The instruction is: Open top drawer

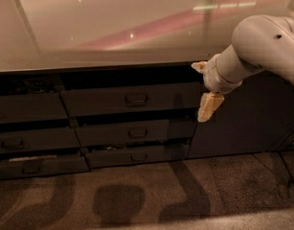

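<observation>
Dark grey top drawer (98, 100), under the bench (89, 32): judged shut, handle (136, 99) untouched. Gripper (204, 87): held just right of it, fingers spread, nothing grasped. Grasp and pull are left.

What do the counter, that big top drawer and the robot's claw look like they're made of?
Counter: glossy with mirror-like reflections, maybe polished stone or laminate.
Top drawer: dark grey and matte, likely painted wood or metal.
Gripper, by the drawer's right end just under the counter edge: cream and dull, probably plastic or rubber.
</observation>
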`<state>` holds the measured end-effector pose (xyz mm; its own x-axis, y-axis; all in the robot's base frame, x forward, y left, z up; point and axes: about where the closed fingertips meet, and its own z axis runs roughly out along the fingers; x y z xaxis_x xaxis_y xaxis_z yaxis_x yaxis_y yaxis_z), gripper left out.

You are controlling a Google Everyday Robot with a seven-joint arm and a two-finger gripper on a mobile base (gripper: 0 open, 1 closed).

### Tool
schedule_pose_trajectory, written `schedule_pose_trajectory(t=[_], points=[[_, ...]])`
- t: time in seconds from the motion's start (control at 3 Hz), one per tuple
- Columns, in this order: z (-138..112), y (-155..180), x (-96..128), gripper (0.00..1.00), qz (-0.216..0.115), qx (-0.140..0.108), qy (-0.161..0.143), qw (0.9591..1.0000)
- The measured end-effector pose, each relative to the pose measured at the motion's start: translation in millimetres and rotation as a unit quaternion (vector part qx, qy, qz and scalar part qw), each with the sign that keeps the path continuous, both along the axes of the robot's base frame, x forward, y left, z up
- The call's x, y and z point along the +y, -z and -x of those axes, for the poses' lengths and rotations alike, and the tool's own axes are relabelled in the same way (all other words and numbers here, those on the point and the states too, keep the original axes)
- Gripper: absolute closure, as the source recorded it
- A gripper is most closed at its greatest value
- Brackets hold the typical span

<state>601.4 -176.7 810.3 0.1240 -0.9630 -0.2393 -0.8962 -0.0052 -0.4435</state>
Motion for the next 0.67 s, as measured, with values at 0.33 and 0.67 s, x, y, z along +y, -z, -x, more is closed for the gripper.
schedule_pose_trajectory(t=[0.33, 0.67], points=[[0, 0, 0, 0.0, 0.0, 0.0, 0.0, 1.0], [-2, 21, -8, 0.0, 0.032, -0.023, 0.008, 0.9992]])
